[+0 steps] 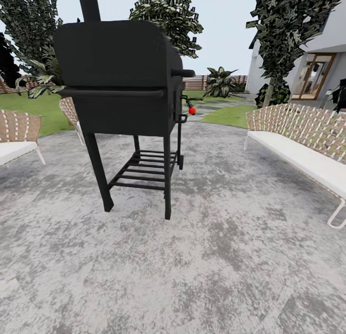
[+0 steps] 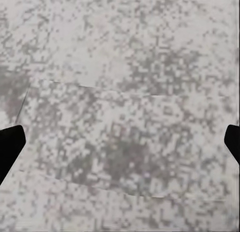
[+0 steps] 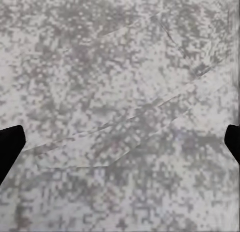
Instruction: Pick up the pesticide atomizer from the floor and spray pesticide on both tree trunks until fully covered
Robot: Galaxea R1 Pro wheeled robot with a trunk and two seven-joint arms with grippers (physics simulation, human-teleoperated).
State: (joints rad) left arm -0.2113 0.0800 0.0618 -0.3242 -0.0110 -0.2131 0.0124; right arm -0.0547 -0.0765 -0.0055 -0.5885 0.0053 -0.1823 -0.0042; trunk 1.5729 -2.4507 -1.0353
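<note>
The pesticide atomizer is out of view, but trees are in the head view, with a trunk showing on the right. Far back in the head view lies the garden's green lawn (image 1: 29, 110), edged by a brown slat fence (image 1: 197, 81). In the left wrist view my left gripper (image 2: 120, 147) is open, its black fingertips (image 2: 10, 147) wide apart over mottled grey paving with nothing between them. In the right wrist view my right gripper (image 3: 120, 147) is likewise open over the same paving, its fingertips (image 3: 10, 147) holding nothing.
A black barbecue grill (image 1: 120, 79) on four legs stands straight ahead on the grey stone patio (image 1: 216, 257). A woven bench with a white cushion (image 1: 307, 156) runs along the right. Woven chairs (image 1: 17, 132) stand left. Dark leafy trees (image 1: 283, 31) and a house (image 1: 322, 69) stand behind.
</note>
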